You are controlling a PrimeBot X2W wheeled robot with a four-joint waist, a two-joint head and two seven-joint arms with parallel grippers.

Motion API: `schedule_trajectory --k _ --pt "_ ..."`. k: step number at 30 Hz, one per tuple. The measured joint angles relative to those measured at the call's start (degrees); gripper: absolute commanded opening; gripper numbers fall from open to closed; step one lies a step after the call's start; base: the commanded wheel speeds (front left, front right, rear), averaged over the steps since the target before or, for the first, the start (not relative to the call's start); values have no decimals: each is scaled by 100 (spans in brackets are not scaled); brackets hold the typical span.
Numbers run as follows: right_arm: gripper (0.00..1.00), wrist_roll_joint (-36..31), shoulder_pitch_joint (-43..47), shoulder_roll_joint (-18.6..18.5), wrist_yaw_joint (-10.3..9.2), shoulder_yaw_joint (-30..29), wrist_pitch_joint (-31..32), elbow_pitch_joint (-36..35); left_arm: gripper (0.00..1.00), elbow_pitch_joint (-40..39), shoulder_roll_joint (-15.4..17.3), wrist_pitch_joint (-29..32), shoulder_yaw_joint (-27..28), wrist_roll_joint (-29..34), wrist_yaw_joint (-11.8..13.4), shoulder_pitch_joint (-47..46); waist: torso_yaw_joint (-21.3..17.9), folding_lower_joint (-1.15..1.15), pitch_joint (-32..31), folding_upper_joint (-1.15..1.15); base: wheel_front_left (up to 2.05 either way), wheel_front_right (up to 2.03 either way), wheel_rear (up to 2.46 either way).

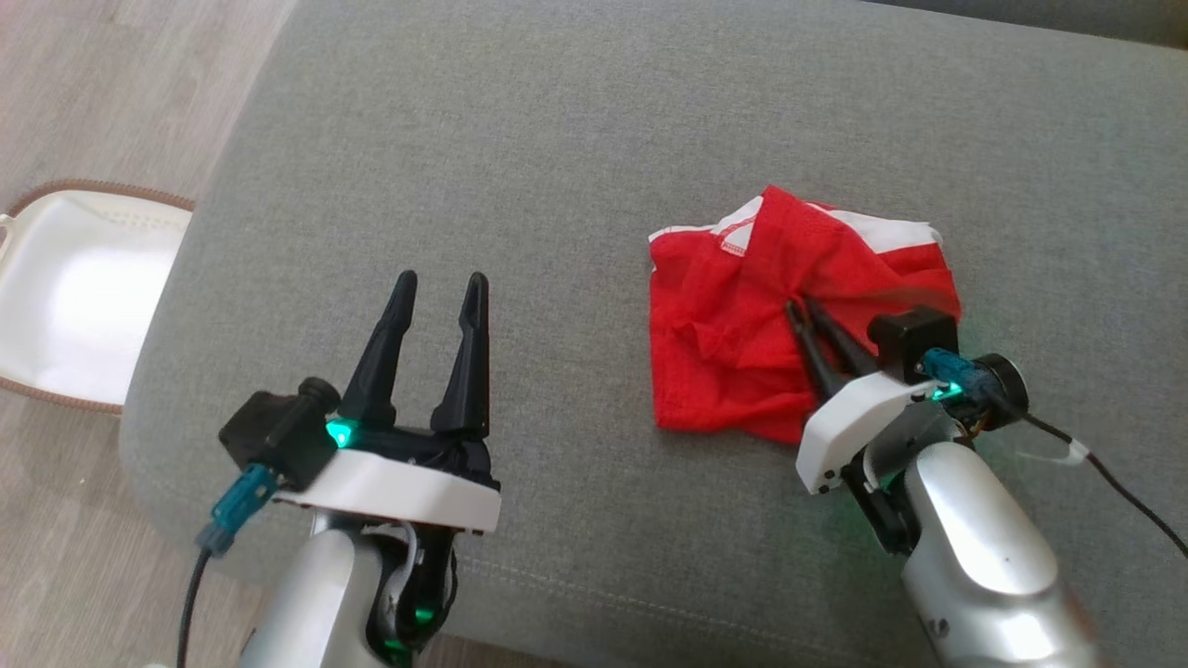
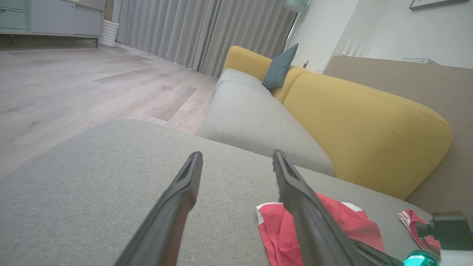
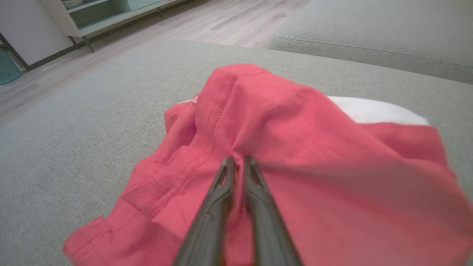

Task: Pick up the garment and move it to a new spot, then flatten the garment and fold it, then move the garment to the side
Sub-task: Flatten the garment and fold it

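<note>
The garment (image 1: 742,315) is a crumpled red piece with white trim, lying right of centre on the grey cushion (image 1: 557,139). My right gripper (image 1: 800,306) reaches into its right half with the fingers nearly together, pinching a fold of the red cloth. From the right wrist, the garment (image 3: 295,147) bunches up around that gripper (image 3: 237,159). My left gripper (image 1: 442,278) stands open over bare cushion to the garment's left, holding nothing. From the left wrist, that open gripper (image 2: 236,157) points past the garment (image 2: 273,229) lying low on the right.
A white basket (image 1: 74,288) with a brown rim sits on the wooden floor (image 1: 111,83) left of the cushion. Beyond the cushion, the left wrist view has a yellow sofa back (image 2: 362,122) and a blue pillow (image 2: 279,68).
</note>
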Motion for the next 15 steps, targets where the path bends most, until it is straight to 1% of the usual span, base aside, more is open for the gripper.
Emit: schedule_trajectory --k 3,6,11,14,15 --pt "0 66 -4 -10 0 110 -138 11 100 19 -1 0 21 0 0 0 -29 0 -20 0 0 0 0" --pt "0 246 -4 -26 0 413 -249 -73 100 35 -1 0 32 0 0 0 -83 0 -58 0 0 0 0" --pt "0 415 -5 -30 0 881 -304 -207 100 35 -1 0 19 0 1 0 -134 0 -119 0 0 0 0" --pt "0 406 -10 -32 0 1005 -304 -170 100 35 -1 0 11 0 1 1 -136 0 -131 0 0 0 0" --pt "29 316 -17 -32 0 996 -303 -108 100 36 -1 0 11 1 1 1 -136 0 -131 0 0 0 0"
